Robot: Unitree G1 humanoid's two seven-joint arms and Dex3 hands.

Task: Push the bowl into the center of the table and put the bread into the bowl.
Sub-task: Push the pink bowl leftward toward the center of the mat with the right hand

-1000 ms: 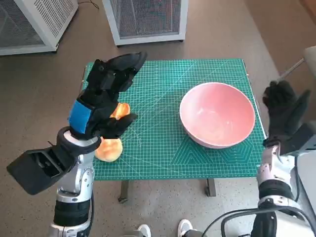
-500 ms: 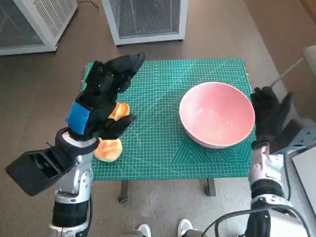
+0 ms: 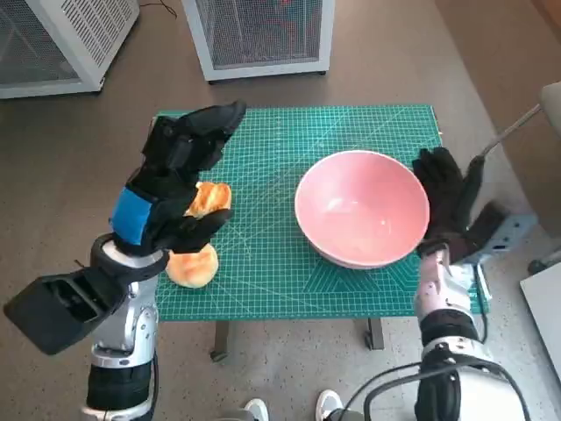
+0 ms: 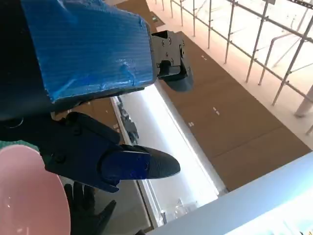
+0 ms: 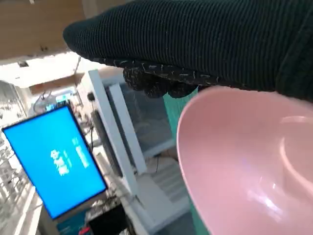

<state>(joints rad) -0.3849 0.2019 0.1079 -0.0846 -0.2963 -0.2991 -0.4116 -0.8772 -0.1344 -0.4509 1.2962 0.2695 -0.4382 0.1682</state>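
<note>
Bowl (image 3: 363, 209), pink, sits right of the table's (image 3: 289, 289) centre, toward the right edge. Right hand (image 3: 449, 200), fingers spread, presses flat against its outer wall to shove it inward. Bread (image 3: 198, 237) lies near the left edge, beneath the raised, empty, spread left hand (image 3: 175, 180).

Mat: we see a green cutting mat (image 3: 289, 263) with a printed grid covering the tabletop
Cabinets: we see two white perforated units (image 3: 259, 35) on the far floor
Screen: we see a lit blue monitor (image 5: 54, 161)
Shoes: white toes (image 3: 329, 405) near the table's near edge
</note>
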